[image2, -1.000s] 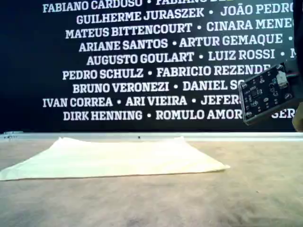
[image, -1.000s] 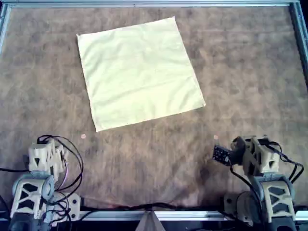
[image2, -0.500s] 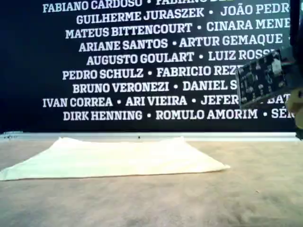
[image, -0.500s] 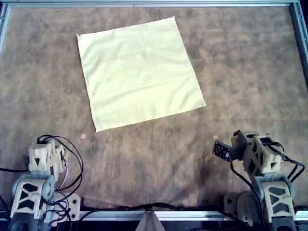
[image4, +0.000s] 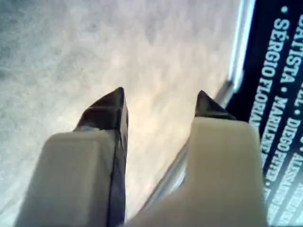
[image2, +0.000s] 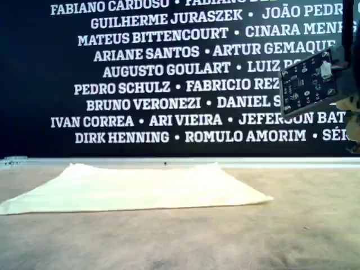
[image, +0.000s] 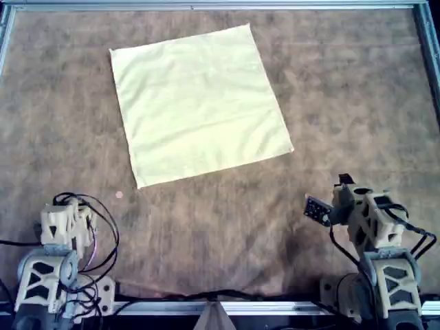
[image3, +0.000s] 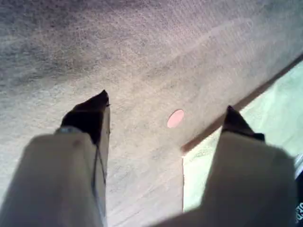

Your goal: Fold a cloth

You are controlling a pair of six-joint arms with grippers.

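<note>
Mottled brown felt-like matting (image: pixel 330 103) covers the whole work surface, framed by a metal rail (image: pixel 206 5) along the top edge of the overhead view, and behind it in the exterior view stands a black banner (image2: pixel 140 67) of white names. On that matting lies the cloth (image: pixel 199 103), upper left of centre in the overhead view, a thin pale-yellow square, turned slightly askew, flat, unpatterned, with only faint creases and crisp corners. It has not shifted at all over the last second.

What has changed is the arm at the lower right of the overhead view: it has risen and swung, its small circuit board (image2: pixel 308 81) climbing higher at the right edge of the exterior view and tilting to a new angle. Which side that arm belongs to, the wrist views settle: the right.

The right gripper (image4: pixel 158 101) shows pointed dark-tipped fingers moderately apart, nothing between them, over bare matting near the rail. The left gripper (image3: pixel 165 113) is spread wider, also empty, with a small pink dot (image3: pixel 175 118) on the matting between its tips and a pale cloth corner (image3: pixel 279 113) just beyond.

Judging from this, the fold has not started; one arm is only waking up and reaching out, and the limp sheet will need a pinch at a corner or edge.
</note>
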